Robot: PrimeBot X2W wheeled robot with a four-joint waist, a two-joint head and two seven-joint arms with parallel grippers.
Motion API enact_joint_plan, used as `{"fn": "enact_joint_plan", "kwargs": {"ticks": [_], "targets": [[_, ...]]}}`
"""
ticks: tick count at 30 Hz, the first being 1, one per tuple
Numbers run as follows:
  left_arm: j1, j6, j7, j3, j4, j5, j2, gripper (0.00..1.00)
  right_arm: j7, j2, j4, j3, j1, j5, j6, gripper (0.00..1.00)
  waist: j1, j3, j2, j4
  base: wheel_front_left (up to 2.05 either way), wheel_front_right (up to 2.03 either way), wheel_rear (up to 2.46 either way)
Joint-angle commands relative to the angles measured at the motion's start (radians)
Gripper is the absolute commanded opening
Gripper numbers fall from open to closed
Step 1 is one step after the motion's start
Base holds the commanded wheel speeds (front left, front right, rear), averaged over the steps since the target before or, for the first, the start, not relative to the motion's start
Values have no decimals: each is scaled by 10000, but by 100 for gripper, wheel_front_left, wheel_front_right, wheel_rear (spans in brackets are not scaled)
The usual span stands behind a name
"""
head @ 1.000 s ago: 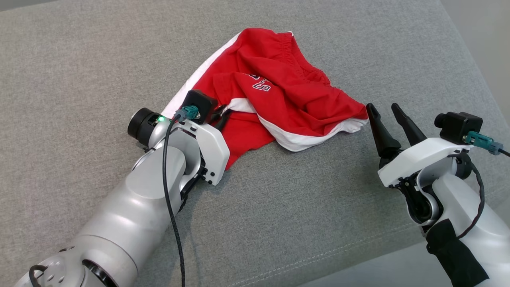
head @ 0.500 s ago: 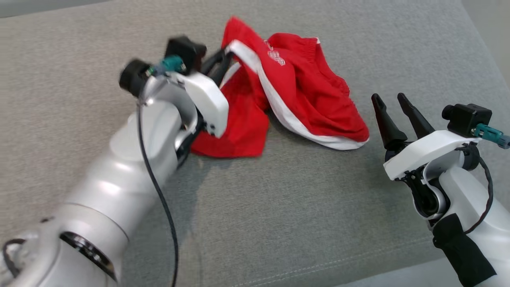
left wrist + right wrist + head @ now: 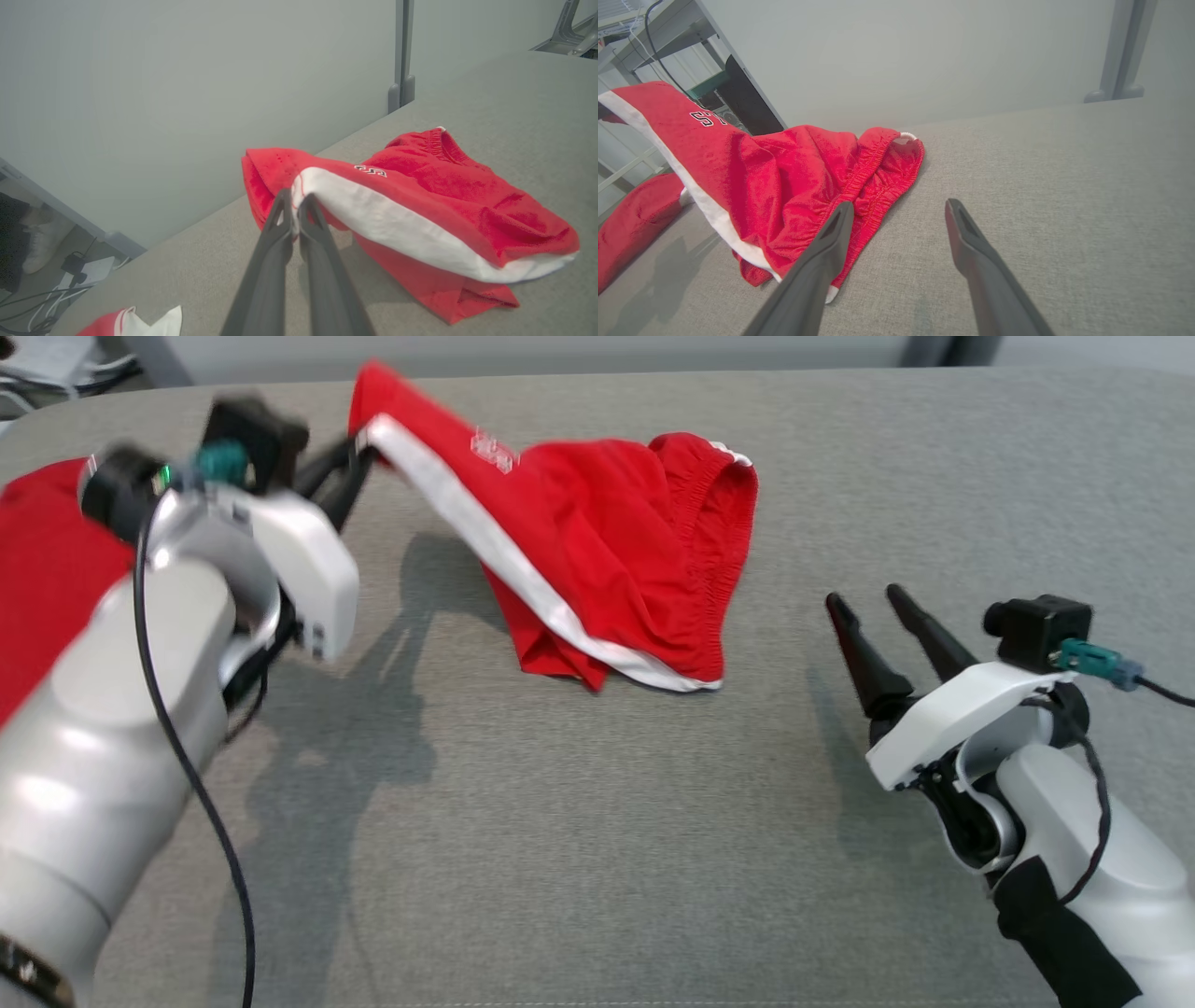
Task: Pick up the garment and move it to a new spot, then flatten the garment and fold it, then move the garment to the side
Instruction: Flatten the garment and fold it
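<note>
The left gripper (image 3: 359, 453) is clamped shut on the white-trimmed hem of the red garment (image 3: 607, 532), at the far left of the grey padded surface (image 3: 560, 821). The pinched corner hangs in the air above that surface, and from it the cloth slopes down to the right. A white band (image 3: 523, 579) runs along the garment's near edge to a bunched fold that rests on the surface near the middle. The elastic waistband (image 3: 733, 551) lies at the garment's right end, on the surface, and white lettering (image 3: 493, 448) shows on the high part close to the pinch. In the left wrist view the gripper's two dark fingers (image 3: 266, 261) meet with the white trim caught between their tips. The right gripper (image 3: 861, 597) stands at the near right with its jaws spread and nothing between them, pointing toward the far side, apart from the garment's right edge. Another red cloth (image 3: 47, 569) lies at the left edge, partly hidden behind the left arm.
</note>
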Motion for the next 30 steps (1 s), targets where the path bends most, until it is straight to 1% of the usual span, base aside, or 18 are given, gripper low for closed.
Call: {"fn": "enact_joint_plan", "kwargs": {"ticks": [1, 5, 8, 11, 19, 26, 30], "targets": [[336, -47, 13, 177, -205, -184, 522, 0, 85, 79, -306, 297, 160, -25, 0, 100, 0, -150, 0, 534, 0, 0, 0], [1489, -30, -49, 323, -524, -755, 827, 0, 310, 108, -400, 978, 211, -2, 0, 100, 0, -59, 0, 887, 0, 0, 0], [2016, 153, -266, 482, -738, -1002, 937, 0, 463, -38, -387, 1395, 253, 57, 0, 100, 0, -27, 0, 1096, 0, 0, 0], [2306, 267, -425, 581, -958, -1119, 1029, 0, 572, -243, -333, 1708, 289, 137, 0, 100, 0, 9, 0, 1221, 0, 0, 0], [2623, 301, -699, 708, -1304, -1155, 1301, 0, 807, -618, -485, 2635, 175, 388, 0, 100, 0, 255, 0, 1344, 0, 0, 0], [3441, 406, -909, 994, -1534, -1417, 1166, 0, 599, -810, -432, 3144, -124, 496, 0, 100, 0, 577, 0, 1377, 0, 0, 0], [3703, 464, -964, 1157, -1675, -1336, 1085, 0, 385, -852, -347, 3323, -406, 436, 0, 100, 0, 676, 0, 1433, 0, 0, 0]]}}
